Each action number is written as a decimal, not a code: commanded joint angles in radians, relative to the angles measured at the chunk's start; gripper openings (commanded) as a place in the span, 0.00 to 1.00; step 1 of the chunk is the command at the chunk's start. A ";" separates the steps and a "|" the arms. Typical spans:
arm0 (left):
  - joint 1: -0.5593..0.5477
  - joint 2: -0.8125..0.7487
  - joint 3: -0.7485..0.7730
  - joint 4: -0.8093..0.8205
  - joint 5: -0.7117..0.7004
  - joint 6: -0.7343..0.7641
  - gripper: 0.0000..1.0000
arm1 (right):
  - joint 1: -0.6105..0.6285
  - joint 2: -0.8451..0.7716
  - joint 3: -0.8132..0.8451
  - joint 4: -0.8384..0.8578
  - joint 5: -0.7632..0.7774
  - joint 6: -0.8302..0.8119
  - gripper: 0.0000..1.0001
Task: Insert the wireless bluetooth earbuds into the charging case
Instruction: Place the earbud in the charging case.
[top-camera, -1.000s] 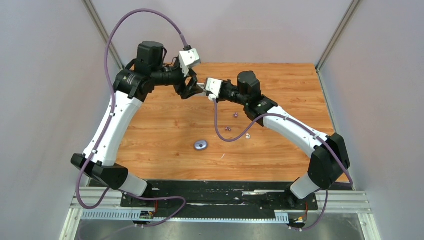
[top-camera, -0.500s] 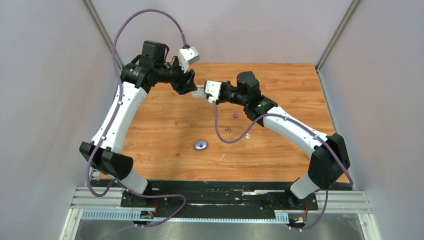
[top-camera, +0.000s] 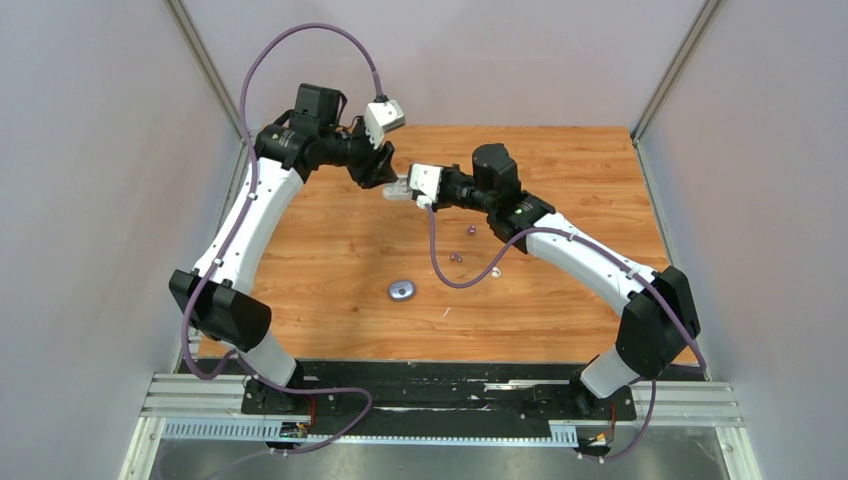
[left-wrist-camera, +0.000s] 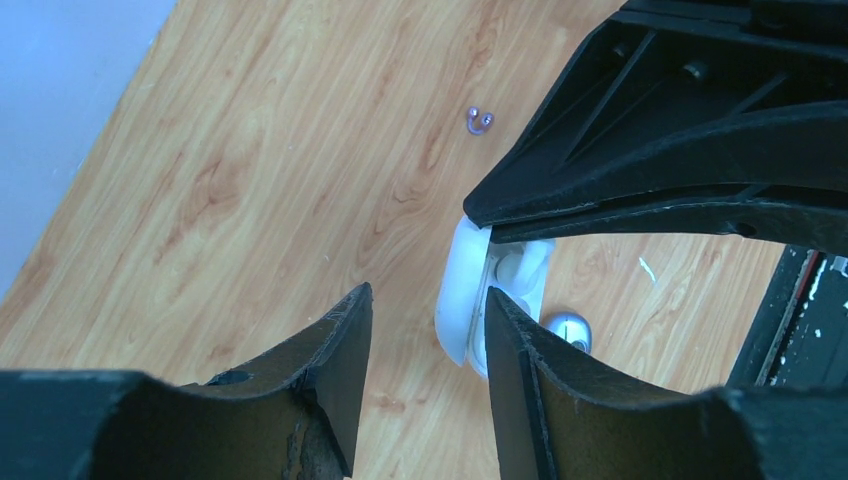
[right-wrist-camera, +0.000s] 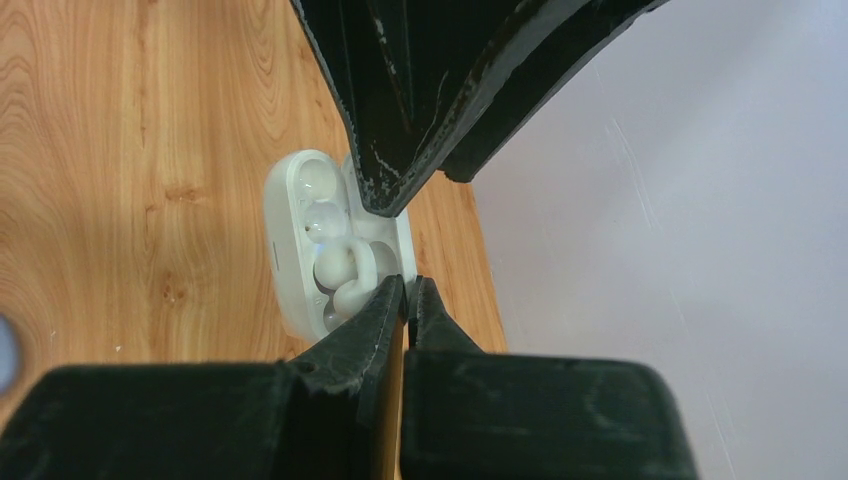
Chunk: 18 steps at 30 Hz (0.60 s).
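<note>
The white charging case (right-wrist-camera: 290, 235) hangs open above the back of the table, with one white earbud (right-wrist-camera: 340, 265) lying in its wells. My right gripper (right-wrist-camera: 412, 285) is shut on the case's thin edge. My left gripper (left-wrist-camera: 428, 295) is open, and the case (left-wrist-camera: 462, 300) stands just past its tips, against the right finger (left-wrist-camera: 510, 345). From above, the left gripper (top-camera: 385, 172) meets the case (top-camera: 397, 189) from the left. Two dark purple earbuds (top-camera: 457, 257) (top-camera: 470, 231) lie loose on the wood, one also in the left wrist view (left-wrist-camera: 480, 121).
A purple pebble-shaped case (top-camera: 401, 290) lies shut on the wooden table (top-camera: 320, 250) near its middle, also seen past the left fingers (left-wrist-camera: 567, 330). A small white piece (top-camera: 497, 272) lies right of it. Grey walls close in the table's sides and back.
My left gripper has moved down beside the held case, and its jaws have narrowed. The right arm and the case have stayed put.
</note>
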 joint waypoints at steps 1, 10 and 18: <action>-0.004 0.013 0.023 -0.033 0.048 0.055 0.52 | 0.004 -0.028 0.020 0.018 -0.021 -0.008 0.00; -0.004 0.033 0.038 -0.033 0.054 0.065 0.37 | 0.003 -0.033 0.017 0.018 -0.030 -0.009 0.00; -0.009 0.011 0.004 -0.018 0.098 0.077 0.14 | 0.003 -0.027 0.015 0.018 -0.026 -0.004 0.00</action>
